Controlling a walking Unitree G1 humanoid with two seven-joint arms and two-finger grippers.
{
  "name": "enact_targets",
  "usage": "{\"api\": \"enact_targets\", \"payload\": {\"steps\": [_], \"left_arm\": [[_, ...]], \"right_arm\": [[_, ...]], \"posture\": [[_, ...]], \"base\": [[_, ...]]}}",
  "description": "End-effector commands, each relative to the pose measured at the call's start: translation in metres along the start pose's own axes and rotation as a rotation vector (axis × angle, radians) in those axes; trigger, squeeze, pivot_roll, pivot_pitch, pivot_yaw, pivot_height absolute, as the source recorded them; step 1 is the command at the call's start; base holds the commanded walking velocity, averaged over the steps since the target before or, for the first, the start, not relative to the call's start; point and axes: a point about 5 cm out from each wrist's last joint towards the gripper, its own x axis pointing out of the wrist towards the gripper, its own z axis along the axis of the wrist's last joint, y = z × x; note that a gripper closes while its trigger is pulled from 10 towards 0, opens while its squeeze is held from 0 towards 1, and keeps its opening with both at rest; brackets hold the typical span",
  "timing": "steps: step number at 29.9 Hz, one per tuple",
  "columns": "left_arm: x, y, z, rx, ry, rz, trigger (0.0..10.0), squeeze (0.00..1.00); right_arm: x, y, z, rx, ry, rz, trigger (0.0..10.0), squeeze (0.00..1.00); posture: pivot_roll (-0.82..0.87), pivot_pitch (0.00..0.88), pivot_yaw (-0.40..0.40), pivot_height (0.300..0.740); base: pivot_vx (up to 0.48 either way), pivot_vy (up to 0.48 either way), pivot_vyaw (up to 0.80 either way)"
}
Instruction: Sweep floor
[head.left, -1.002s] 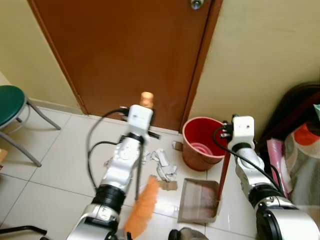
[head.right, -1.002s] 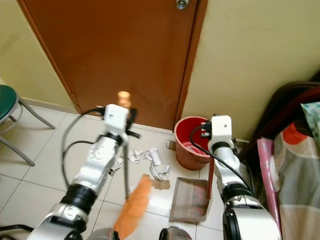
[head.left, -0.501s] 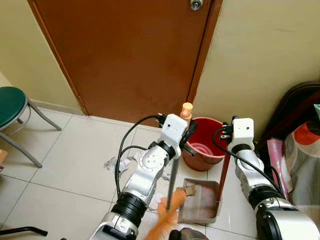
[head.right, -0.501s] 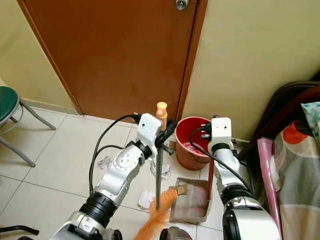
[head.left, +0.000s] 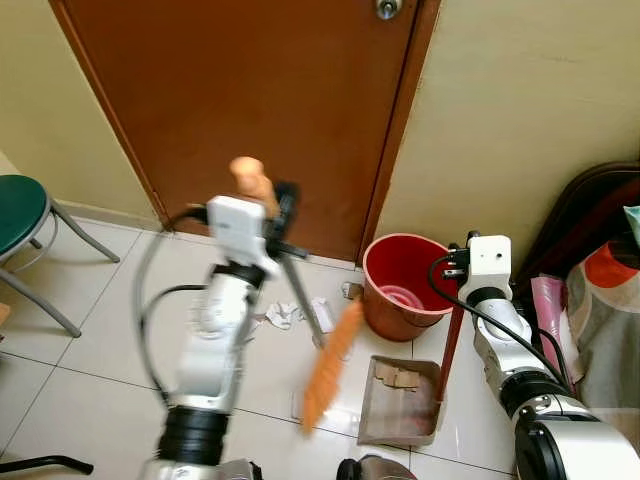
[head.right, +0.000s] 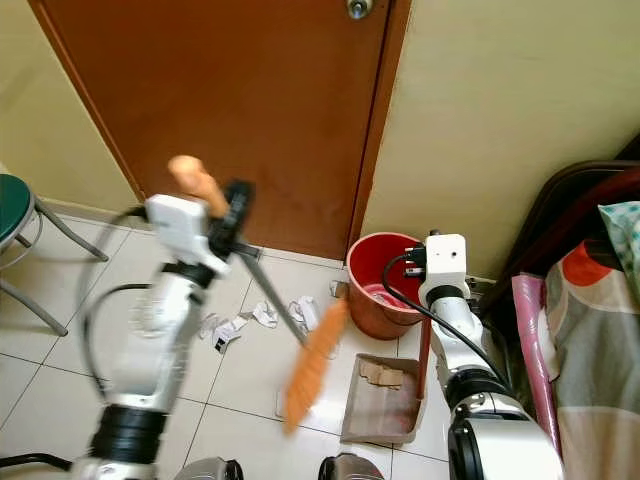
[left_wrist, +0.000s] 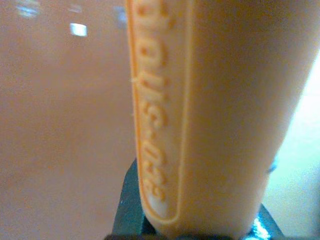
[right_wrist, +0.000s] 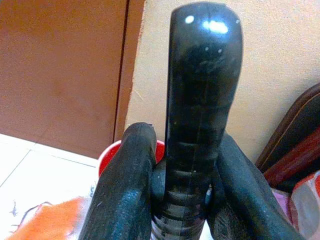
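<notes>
The left claw (head.left: 262, 215), clamped near the top of the light, stiff broom (head.left: 330, 365), is holding its soft bristles above paper scraps (head.left: 284, 316) by the door, while the right claw (head.left: 462, 272) is gripping the dustpan (head.left: 400, 400) handle.

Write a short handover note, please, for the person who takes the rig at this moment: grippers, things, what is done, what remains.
Left gripper: shut on the broom, its orange bristles raised off the tiles, mid-swing.
Right gripper: shut on the dustpan handle, pan standing on the floor.
Dustpan beside the red bucket, by the door.
Done: some brown scraps lie in the pan.
Left: white paper scraps on the tiles left of the bucket.
</notes>
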Motion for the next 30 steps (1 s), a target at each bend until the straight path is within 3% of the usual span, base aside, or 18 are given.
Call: {"api": "enact_targets", "payload": {"steps": [1,3,5,12,14,23,29,30], "left_arm": [[-0.004,0.002,0.008,-0.018,-0.018,0.002,10.0,0.00],[-0.007,0.004,0.008,-0.015,-0.013,0.006,10.0,0.00],[-0.022,0.010,-0.004,0.003,0.057,0.031,10.0,0.00],[-0.030,0.011,-0.017,0.037,0.107,0.066,10.0,0.00],[-0.037,0.020,-0.023,0.120,0.154,0.131,10.0,0.00],[-0.036,0.032,-0.025,0.170,0.164,0.176,10.0,0.00],[-0.038,0.040,-0.029,0.218,0.180,0.209,10.0,0.00],[-0.040,0.044,-0.032,0.253,0.189,0.235,10.0,0.00]], "right_arm": [[0.001,-0.005,0.002,-0.009,-0.007,-0.007,10.0,0.00],[0.001,-0.006,0.002,-0.010,-0.007,-0.008,10.0,0.00],[0.002,-0.007,0.004,-0.010,-0.012,-0.009,10.0,0.00],[0.006,-0.012,0.013,0.065,-0.037,-0.017,10.0,0.00],[0.008,-0.019,0.023,0.083,-0.083,-0.012,10.0,0.00],[0.005,-0.030,0.033,0.129,-0.140,0.023,10.0,0.00],[0.002,-0.028,0.040,0.152,-0.181,0.061,10.0,0.00],[-0.001,-0.025,0.044,0.195,-0.190,0.076,10.0,0.00]], "posture": [[0.00,0.092,-0.025,0.740],[0.00,0.092,-0.025,0.740],[0.00,0.081,-0.028,0.740],[0.00,0.061,-0.029,0.740],[-0.01,0.053,-0.025,0.740],[-0.02,0.037,-0.018,0.740],[-0.02,0.023,-0.011,0.740],[-0.02,0.023,-0.011,0.740]], "base": [[0.000,0.000,0.00],[0.000,0.000,0.00],[0.000,0.000,0.00],[0.000,0.000,0.00],[0.000,0.000,0.00],[0.000,0.000,0.00],[0.000,0.000,0.00],[0.000,0.000,0.00]]}}
